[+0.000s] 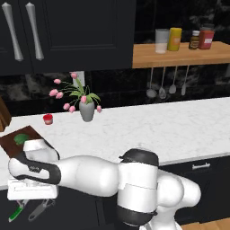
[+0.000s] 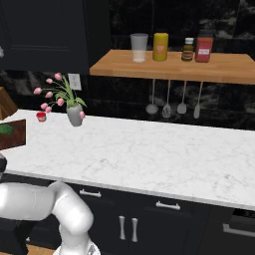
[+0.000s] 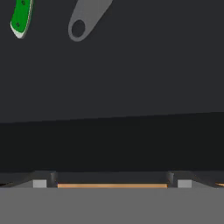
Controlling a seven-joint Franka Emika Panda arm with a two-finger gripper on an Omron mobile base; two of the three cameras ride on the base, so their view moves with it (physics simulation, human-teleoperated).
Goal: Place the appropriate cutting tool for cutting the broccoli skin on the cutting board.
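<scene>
My claw (image 3: 112, 183) gapes wide, holding nothing, above a dark surface where the green-handled knife (image 3: 21, 17) lies beside the grey peeler (image 3: 85, 19).

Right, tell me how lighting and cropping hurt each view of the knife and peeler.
Hand view: evenly dim, no glare; the cutting tool and peeler are cropped at the top edge. Left base view: knife handle sits in the dark lower corner, soft and small, under the arm. Right base view: bright counter, murky black cabinets.

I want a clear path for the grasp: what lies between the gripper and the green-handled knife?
Nothing: in the hand view, bare dark surface separates the open gripper from the knife; the grey peeler lies beside it.
</scene>
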